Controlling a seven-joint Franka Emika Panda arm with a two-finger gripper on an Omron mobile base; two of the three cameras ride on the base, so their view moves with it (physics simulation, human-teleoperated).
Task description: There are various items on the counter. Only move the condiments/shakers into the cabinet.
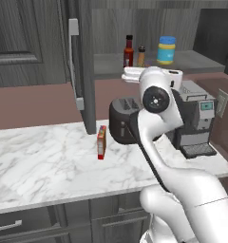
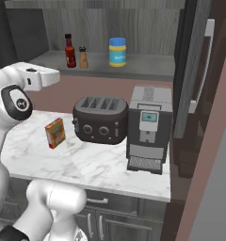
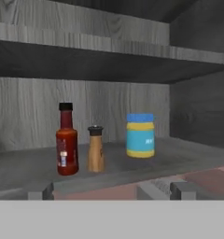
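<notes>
With bottle (image 3: 66, 142), shaker (image 3: 95, 149) and jar (image 3: 140, 135) shelved in the cabinet (image 3: 193, 112), the pincer was spread empty, and only withdrawal was judged left.

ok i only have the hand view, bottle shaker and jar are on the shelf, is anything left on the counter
Observer: Yes, the red-orange box stands upright on the counter.
Operator: any condiments down there with it
Observer: No. Next to it are a dark toaster and a coffee machine; no bottle, jar or shaker is on the marble.
Operator: and the door, is it shut
Observer: No, the cabinet door stands open, edge-on in the left base view, just left of the shelf.
</notes>
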